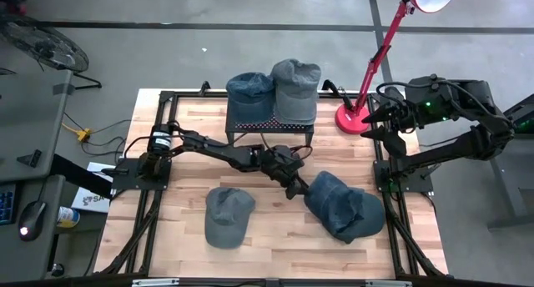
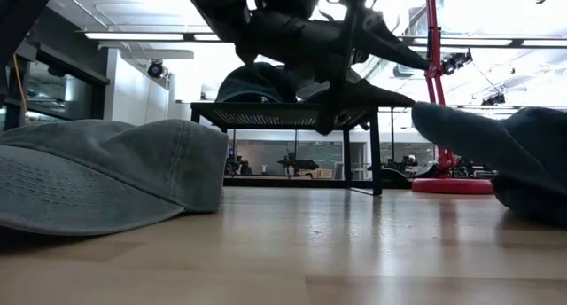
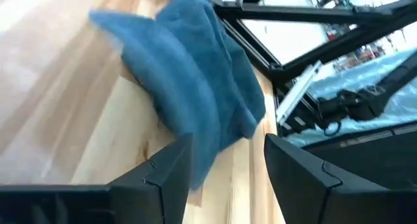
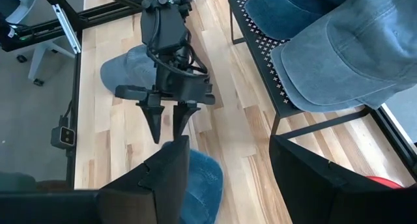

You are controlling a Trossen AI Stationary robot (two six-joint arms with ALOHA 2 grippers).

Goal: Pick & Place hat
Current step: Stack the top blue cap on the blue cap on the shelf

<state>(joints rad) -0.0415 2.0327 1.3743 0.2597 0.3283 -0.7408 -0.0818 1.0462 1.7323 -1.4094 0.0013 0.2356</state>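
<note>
Spanning a concrete-floored room, wooden table (image 1: 275, 229), left tool (image 1: 297, 188) parted beside blue hat (image 1: 342, 205), right tool (image 1: 373, 123) parted.

I look down on a light wood worktop (image 1: 275, 237) edged by a black frame (image 1: 146, 224), standing on a grey concrete floor (image 1: 209, 53). A red lamp (image 1: 392, 37) rises from its base at the worktop's far right corner. To the left I see a desk (image 1: 25, 153) with a mouse (image 1: 32, 213), and a fan (image 1: 42, 41) on the floor. At table height, I see ceiling strip lights (image 2: 142, 36) and glass partitions (image 2: 283, 159) behind.
</note>
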